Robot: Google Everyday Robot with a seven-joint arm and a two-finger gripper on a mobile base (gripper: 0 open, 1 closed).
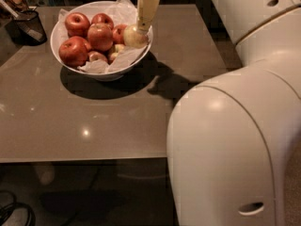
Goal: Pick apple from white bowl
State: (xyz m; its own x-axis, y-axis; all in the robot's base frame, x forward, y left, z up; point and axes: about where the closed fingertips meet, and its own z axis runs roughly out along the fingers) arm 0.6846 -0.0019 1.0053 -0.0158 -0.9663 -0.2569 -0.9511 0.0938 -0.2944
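**Pincer at the pale apple on the bowl's right rim**

Camera view: one white bowl (101,72) stands upright on the grey-brown worktop (94,126), mouth up, close to the far edge and nearer the far left corner than the far right. It is round, so it has no long axis. Crumpled white paper (123,11) lines it and sticks up past the rim on the far side.

Eight apples show in the bowl. Six are red: four lie in plain sight across the left and middle, and two more are partly covered by their neighbours. Two are pale: one yellowish apple (134,36) sits against the right rim, and another pale one (115,50) lies lower, half hidden. Which way the yellowish apple's stem points cannot be told, as its top is covered.

The single pincer (141,28) comes down from the far edge, its long cream body nearly upright, with the lower end leaning slightly left. Its tip is at the top of the yellowish apple. It is apart, not clamped on that apple.

One small black mesh cup (26,27) stands at the far left corner, just apart from the bowl. The robot's white body (225,149) fills the near right, overlapping the worktop's near right corner, and one white arm section (249,11) crosses the far right.
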